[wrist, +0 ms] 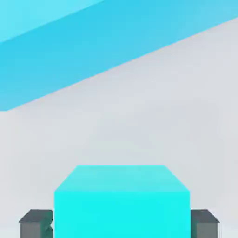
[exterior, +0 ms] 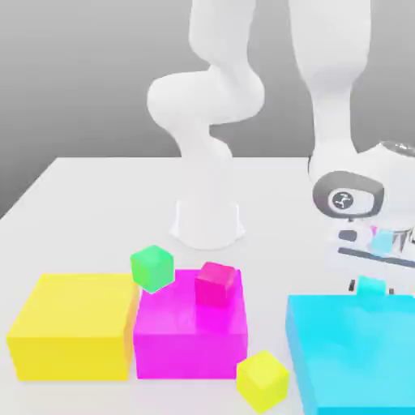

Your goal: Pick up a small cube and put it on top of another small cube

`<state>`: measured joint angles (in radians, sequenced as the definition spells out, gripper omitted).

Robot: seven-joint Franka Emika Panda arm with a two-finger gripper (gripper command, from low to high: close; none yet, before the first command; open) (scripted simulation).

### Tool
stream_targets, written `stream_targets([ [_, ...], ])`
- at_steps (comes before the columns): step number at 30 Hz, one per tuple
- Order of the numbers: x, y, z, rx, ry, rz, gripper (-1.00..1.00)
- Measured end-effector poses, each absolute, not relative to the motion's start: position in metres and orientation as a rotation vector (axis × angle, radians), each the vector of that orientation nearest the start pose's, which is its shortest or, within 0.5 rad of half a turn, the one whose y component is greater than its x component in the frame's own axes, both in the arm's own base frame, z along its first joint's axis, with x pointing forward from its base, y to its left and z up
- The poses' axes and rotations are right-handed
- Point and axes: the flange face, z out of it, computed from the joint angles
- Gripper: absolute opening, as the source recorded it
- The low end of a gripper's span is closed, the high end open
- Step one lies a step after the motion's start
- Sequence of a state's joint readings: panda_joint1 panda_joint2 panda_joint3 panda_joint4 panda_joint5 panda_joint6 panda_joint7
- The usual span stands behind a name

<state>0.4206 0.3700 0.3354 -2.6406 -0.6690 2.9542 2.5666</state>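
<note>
- Lighting's bright and flat all over, typical sim render, no hot glare spots anywhere.
- Backdrop in the exterior view fades from pale grey up top to dark near the table [exterior: 81, 186].
- Shadows are super faint; block tops read lighter than their sides, so light comes mostly from above.
- The white arm [exterior: 212, 121] nearly washes into the table.
- Hand view is sharp: the cyan cube [wrist: 122, 204] up close has crisp edges, same with the big cyan block [wrist: 93, 42].
</note>
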Motion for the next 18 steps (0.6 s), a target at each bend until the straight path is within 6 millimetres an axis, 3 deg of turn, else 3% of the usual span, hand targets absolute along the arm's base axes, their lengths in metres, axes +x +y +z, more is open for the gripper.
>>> stream_targets([
  [3,0.249,0.314,0.129,-2.615,1.735,0.005,-1.00],
  [13,0.251,0.312,0.190,-2.610,1.743,-0.002,-1.00],
  [15,0.275,0.288,0.203,-2.551,1.856,-0.049,-1.00],
  [18,0.318,0.231,0.226,-2.393,2.094,-0.112,-1.00],
])
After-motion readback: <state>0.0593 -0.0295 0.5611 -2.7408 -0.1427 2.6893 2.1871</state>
